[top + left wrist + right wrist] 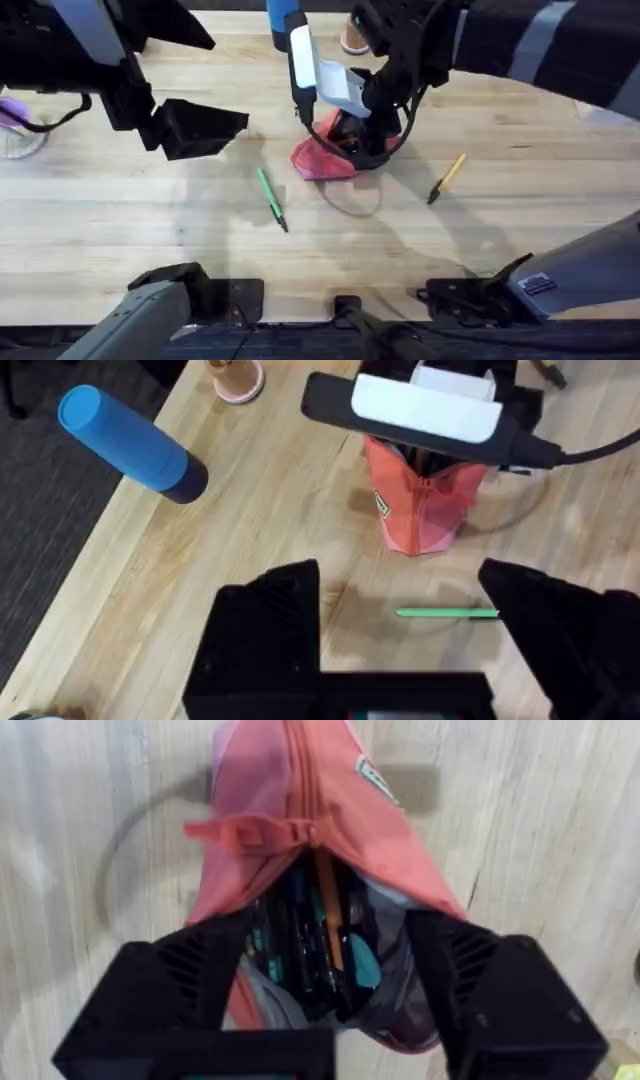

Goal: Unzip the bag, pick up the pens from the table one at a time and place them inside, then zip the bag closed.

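The bag (322, 158) lies at upper centre of the overhead frame on the desk (520, 210), soft and light, likely to buckle unless pinned at one end. The right claw (325, 1010) straddles its part-open mouth (fingers wide either side of the fabric), where the right wrist view reveals pens already inside. The left claw (400, 620) hangs open high above the desk, to the upper left of the green pen (272, 200); the yellow-orange pen (447, 178) lies right of the bag. Both are slim, stiff, best pinched mid-shaft.
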